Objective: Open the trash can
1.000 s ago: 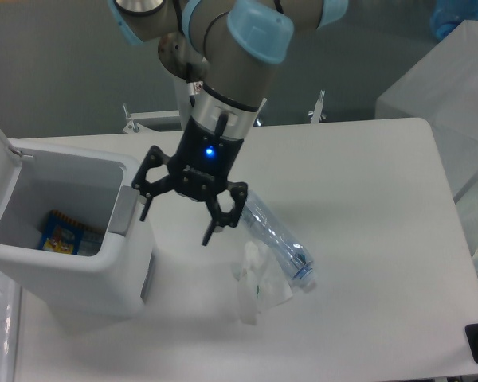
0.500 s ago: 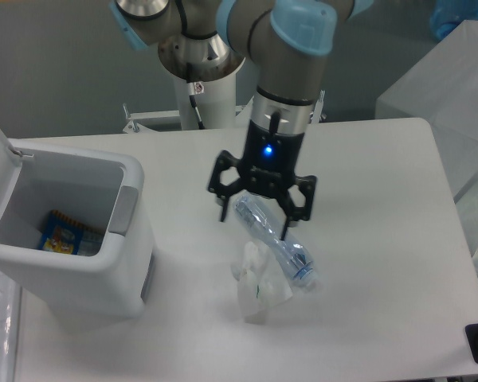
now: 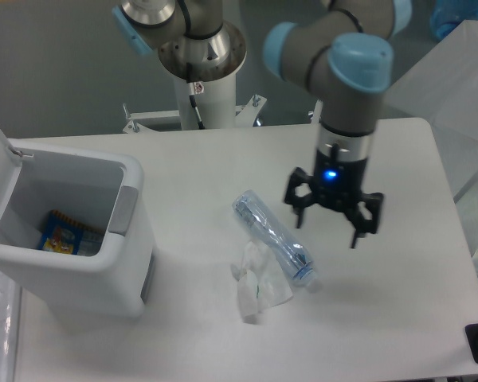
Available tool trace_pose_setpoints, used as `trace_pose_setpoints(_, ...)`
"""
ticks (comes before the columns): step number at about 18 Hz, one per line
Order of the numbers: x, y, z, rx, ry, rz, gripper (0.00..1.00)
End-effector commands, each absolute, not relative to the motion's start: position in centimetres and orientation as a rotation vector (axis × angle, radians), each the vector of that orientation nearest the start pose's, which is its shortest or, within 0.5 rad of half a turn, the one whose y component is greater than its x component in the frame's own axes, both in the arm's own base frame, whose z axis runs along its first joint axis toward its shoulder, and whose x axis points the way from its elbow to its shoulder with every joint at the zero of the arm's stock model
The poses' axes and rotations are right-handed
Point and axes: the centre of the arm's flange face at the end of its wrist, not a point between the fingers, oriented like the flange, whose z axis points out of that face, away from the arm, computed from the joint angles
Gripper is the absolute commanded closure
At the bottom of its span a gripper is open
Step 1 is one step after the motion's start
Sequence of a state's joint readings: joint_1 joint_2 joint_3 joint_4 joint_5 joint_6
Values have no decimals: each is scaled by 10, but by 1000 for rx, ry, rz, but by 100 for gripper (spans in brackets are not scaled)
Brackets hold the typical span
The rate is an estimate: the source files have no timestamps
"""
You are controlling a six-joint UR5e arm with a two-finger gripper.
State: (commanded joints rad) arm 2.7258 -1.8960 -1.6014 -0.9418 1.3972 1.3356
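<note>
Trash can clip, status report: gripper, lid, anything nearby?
Gripper open, empty, above bare table right of the plastic bottle. Trash can lid up, a colourful packet inside. Crumpled wrapper beside the bottle, clear of the can.

White table (image 3: 398, 302) bears trash can (image 3: 80, 270), bottle (image 3: 275, 248), wrapper (image 3: 257, 282).
</note>
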Motion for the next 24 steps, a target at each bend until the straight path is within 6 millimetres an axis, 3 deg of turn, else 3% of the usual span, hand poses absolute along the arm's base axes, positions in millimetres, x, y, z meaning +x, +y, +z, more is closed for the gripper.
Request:
trace_pose_setpoints(6,-506,378,337,-2899,600,285,0)
trace_pose_setpoints(24,-500,376,324,-2907,609,258,0)
